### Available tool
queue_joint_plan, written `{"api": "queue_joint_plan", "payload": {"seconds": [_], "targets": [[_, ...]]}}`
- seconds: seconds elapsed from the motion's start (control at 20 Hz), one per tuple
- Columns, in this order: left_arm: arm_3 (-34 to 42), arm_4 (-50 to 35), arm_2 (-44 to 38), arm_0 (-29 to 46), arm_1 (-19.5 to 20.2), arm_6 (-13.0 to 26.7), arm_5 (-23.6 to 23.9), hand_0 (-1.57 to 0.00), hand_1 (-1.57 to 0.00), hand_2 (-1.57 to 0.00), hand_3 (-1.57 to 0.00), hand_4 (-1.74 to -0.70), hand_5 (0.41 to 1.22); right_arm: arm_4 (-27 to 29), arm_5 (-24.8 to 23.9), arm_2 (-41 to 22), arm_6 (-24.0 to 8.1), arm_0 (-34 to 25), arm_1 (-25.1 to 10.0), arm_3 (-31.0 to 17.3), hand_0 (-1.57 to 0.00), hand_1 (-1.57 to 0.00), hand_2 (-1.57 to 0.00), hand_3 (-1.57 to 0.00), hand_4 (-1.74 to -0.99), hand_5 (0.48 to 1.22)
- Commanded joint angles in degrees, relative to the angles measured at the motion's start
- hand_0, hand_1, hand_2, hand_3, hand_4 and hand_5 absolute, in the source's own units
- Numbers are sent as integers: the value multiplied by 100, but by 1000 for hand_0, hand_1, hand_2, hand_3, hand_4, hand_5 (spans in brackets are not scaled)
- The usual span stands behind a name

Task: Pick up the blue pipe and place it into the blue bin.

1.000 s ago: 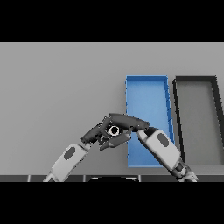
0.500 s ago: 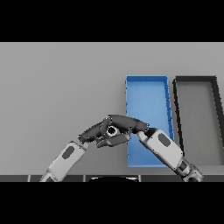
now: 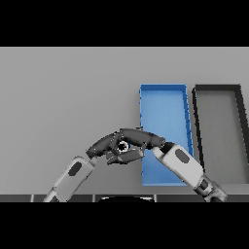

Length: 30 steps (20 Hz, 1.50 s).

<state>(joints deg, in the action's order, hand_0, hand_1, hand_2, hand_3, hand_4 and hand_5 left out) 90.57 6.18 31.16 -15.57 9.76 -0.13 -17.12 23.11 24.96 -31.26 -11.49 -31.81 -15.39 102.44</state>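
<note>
Both hands meet just left of blue bin (image 3: 163, 104), near its 7 o'clock corner. Right hand (image 3: 138, 138) fingers extended leftward over left hand (image 3: 104, 144). Blue pipe not discernible; small pale ring (image 3: 122, 145) between hands, identity unclear. Left hand finger state: cannot tell. Bin shows no pipe; placement not done. Dark bin (image 3: 221, 129) at 3 o'clock of blue bin.

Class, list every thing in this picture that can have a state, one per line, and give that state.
Blue bin: open-topped, nothing visible inside.
Dark bin: open-topped, nothing visible inside.
Left hand: by the right hand, grip unclear.
Right hand: beside the blue bin, grip unclear.
Blue pipe: cannot be made out.
</note>
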Motion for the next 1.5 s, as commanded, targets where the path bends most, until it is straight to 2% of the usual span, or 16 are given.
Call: {"api": "queue_joint_plan", "payload": {"seconds": [0.0, 0.25, 0.35, 0.45, 0.5, 0.6, 0.65, 0.7, 0.8, 0.9, 1.0, 1.1, 1.2, 1.3, 1.45], "targets": [[23, -61, 7, 74, 2, 6, -27, -50, -47, -42, -46, -887, 617, 55, -21, 55, -20, -25, -7, -30, -1570, -1570, -1570, -1569, -1491, 1219], [-141, -105, -43, 21, -118, 275, 29, -16, -15, -13, -14, -896, 562, 350, -91, 116, -104, -1, -16, 29, -1571, -1571, -1571, -1570, -1489, 1220], [-199, -71, -34, 62, -125, 320, 54, -10, -9, -8, -9, -901, 548, 965, -232, 256, -421, -176, -51, 140, -1571, -1571, -1571, -1571, -1491, 1221], [-124, -113, -31, 140, -79, 379, 19, -6, -5, -5, -5, -911, 534, 1385, -335, 360, -752, -275, -215, 310, -1571, -1571, -1571, -1571, -1581, 1221], [-96, -133, -18, 113, -119, 495, 18, -4, -4, -4, -4, -914, 524, 1460, -336, 460, -874, -394, -239, 245, -1571, -1571, -1571, -1571, -1613, 1221], [-58, -126, 29, 90, -173, 494, 53, -3, -2, -2, -2, -915, 507, 1907, -550, 733, -1526, -666, -195, 315, -1571, -1571, -1571, -1571, -1659, 1221], [-78, -121, 44, 107, -176, 481, 56, -2, -2, -1, -2, -917, 504, 2178, -741, 952, -1814, -893, -152, 306, -1571, -1571, -1571, -1571, -1675, 1194], [-45, -178, 21, 128, -127, 485, 6, -1, -1, -1, -1, -920, 503, 2488, -912, 1183, -1841, -1085, -157, 389, -1571, -1571, -1571, -1571, -1689, 1171], [-32, -129, 69, 176, -105, 552, 1, 0, 0, 0, 0, -917, 503, 2957, -1171, 1642, -1701, -1689, -228, 242, -1571, -1571, -1571, -1571, -1707, 1141], [9, -98, 69, 175, -98, 484, 36, 0, 0, 0, 0, -912, 502, 2944, -1146, 2021, -1529, -2174, -441, -87, -1571, -1571, -1571, -1571, -1720, 1127], [54, -137, 57, 237, -44, 376, -1, 0, 0, 1, 0, -907, 499, 2894, -1433, 2330, -1539, -2518, -603, -318, -1571, -1571, -1571, -1571, -1727, 1113], [107, -165, 79, 294, -34, 429, -27, 1, 1, 1, 1, -906, 492, 2511, -1622, 2540, -1489, -2721, -710, -705, -1571, -1571, -1571, -1571, -1732, 1117], [150, -207, 16, 276, 22, 453, -39, 1, 1, 1, 1, -907, 491, 2198, -1667, 2827, -1556, -2865, -829, -1404, -1571, -1571, -1571, -1571, -1735, 1131], [146, -219, 20, 317, 44, 412, -65, 1, 1, 1, 1, -911, 487, 1789, -1566, 2929, -1600, -2674, -926, -1775, -1571, -1571, -1571, -1571, -1737, 1135], [42, -199, 8, 283, -12, 494, -41, 1, 1, 1, 1, -902, 489, 1518, -1523, 3214, -1731, -2176, -953, -2237, -1571, -1571, -1571, -1571, -1739, 1120]]}}
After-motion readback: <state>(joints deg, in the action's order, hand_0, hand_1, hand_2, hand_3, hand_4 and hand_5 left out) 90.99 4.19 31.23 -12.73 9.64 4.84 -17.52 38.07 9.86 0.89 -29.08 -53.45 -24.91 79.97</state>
